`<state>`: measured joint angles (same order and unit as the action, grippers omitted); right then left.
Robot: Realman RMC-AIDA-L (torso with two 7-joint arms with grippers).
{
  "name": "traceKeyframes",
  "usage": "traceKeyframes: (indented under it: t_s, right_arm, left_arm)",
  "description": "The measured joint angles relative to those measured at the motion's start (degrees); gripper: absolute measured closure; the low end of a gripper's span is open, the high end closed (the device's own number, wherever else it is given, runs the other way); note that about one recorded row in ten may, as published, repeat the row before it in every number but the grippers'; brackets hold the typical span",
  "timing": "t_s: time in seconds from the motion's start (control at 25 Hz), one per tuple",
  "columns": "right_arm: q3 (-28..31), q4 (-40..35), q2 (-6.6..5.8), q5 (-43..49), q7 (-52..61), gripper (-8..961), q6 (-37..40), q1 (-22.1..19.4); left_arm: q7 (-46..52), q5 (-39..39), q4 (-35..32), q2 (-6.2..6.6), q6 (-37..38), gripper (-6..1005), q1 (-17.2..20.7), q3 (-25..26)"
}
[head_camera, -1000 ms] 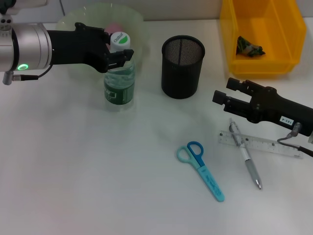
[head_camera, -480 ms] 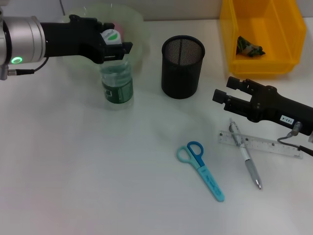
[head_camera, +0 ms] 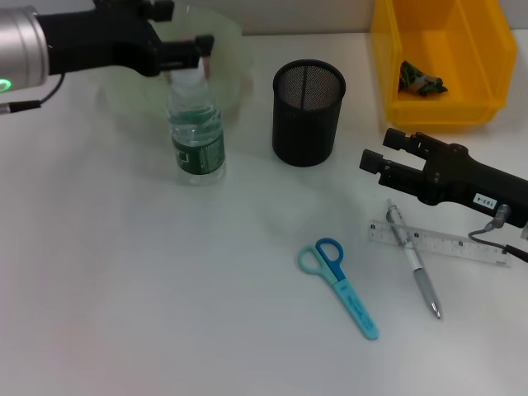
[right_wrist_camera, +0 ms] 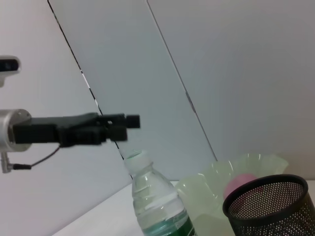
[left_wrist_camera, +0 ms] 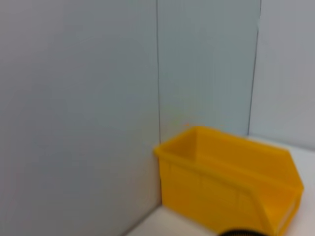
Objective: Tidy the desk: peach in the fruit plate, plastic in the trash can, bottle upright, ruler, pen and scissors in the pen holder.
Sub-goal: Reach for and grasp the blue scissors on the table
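Now bottle upright, cap skyward, left gripper spread above it.

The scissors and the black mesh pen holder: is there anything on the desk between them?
No. In the head view the white desk is bare between the scissors and the pen holder.

upright bottle below left gripper, apparently apart; peach in plate.

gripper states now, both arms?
Left gripper: open, above the upright bottle, holding nothing.
Right gripper: open, empty, near the pen.
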<state>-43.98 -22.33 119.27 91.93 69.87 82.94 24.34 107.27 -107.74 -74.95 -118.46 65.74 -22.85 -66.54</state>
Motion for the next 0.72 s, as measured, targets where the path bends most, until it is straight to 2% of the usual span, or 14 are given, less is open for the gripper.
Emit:
traceKeyframes:
  t_s: [0.2, 0.28, 0.36, 0.44, 0.56, 0.64, 0.68, 0.72]
  right_arm:
    - [0.0, 0.0, 0.03, 0.0, 0.0, 187, -0.1, 0.0]
    - [0.0, 0.0, 0.07, 0.0, 0.0, 187, -0.2, 0.0]
    - [-0.3, 0.0, 0.08, 0.0, 0.0, 187, -0.2, 0.0]
    - [-0.7, 0.0, 0.09, 0.1, 0.0, 187, -0.2, 0.2]
    - [-0.7, 0.0, 0.09, 0.1, 0.0, 187, -0.2, 0.4]
    - [-0.7, 0.0, 0.04, 0.1, 0.0, 187, 0.0, 0.5]
    - [-0.7, 0.0, -0.01, 0.1, 0.0, 187, 0.1, 0.5]
    - [-0.7, -0.1, -0.07, 0.1, 0.0, 187, 0.1, 0.5]
  left_arm:
    - [-4.2, 8.3, -0.6, 0.12, 3.0, 236, 2.5, 3.7]
    - [-4.2, 8.3, -0.6, 0.12, 3.0, 236, 2.5, 3.7]
    - [-10.1, 16.4, 3.9, 0.20, 12.0, 237, 3.6, 8.6]
    - [-12.6, 18.7, 7.2, 0.24, 17.2, 237, 3.6, 10.8]
    - [-18.8, 20.2, 14.1, 0.35, 28.1, 238, 3.4, 14.3]
    - [-18.8, 20.2, 14.1, 0.35, 28.1, 239, 3.4, 14.3]
    - [-23.1, 19.8, 18.3, 0.65, 33.3, 239, 3.4, 14.9]
    - [-23.1, 19.8, 18.3, 0.65, 33.3, 239, 3.4, 14.9]
